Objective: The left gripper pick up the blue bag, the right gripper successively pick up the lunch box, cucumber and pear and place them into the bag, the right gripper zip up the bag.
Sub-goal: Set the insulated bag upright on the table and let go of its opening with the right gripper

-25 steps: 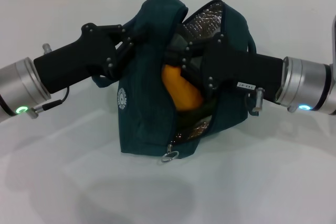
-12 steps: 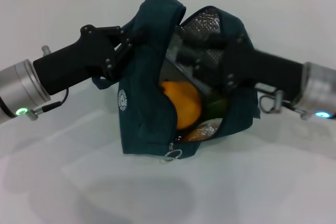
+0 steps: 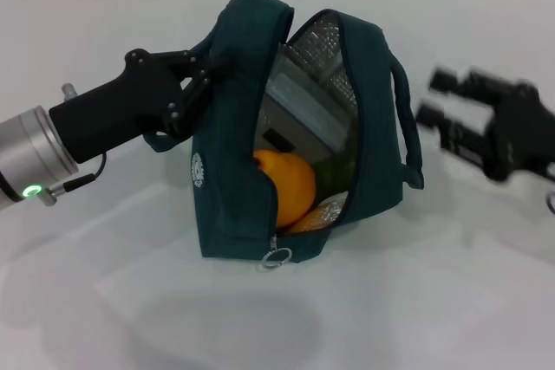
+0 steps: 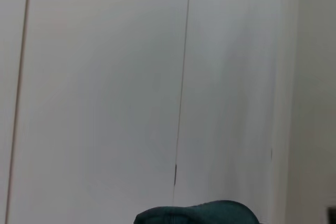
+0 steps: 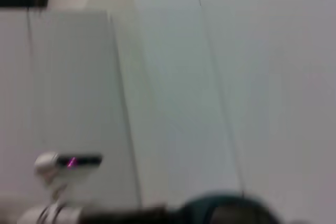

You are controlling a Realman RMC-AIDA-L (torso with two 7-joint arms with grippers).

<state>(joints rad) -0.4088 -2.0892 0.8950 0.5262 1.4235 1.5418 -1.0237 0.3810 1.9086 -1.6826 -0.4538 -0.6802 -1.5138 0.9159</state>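
Black and jointed, the left gripper (image 3: 201, 75) is clamped on the near handle of the blue bag (image 3: 238, 171), at the bag's upper left side in the head view, holding that side up so the mouth gapes toward the camera. Its forearm runs back to the left to a silver wrist with a green light. The bag stands on the white table (image 3: 104, 301), its zipper undone along the front, with the silver ring pull (image 3: 277, 257) hanging at the bottom end of the opening, just above the tabletop. A small white round logo shows on the left panel. Inside, against the silvery lining, the pear (image 3: 286, 184) sits low in the opening, orange-yellow and plainly visible. Beside it on the right a dark green patch is the cucumber (image 3: 334, 172), mostly hidden by the bag wall. Behind and above both stands the lunch box (image 3: 303, 119), a pale rectangular shape leaning against the lining. The second handle loops down the bag's right side. Close beside the bag, off to the right and above the table, the right gripper (image 3: 442, 103) hangs with its two fingers spread and nothing between them. The left wrist view shows only a rounded bit of the bag's fabric (image 4: 197, 213) against a white wall.
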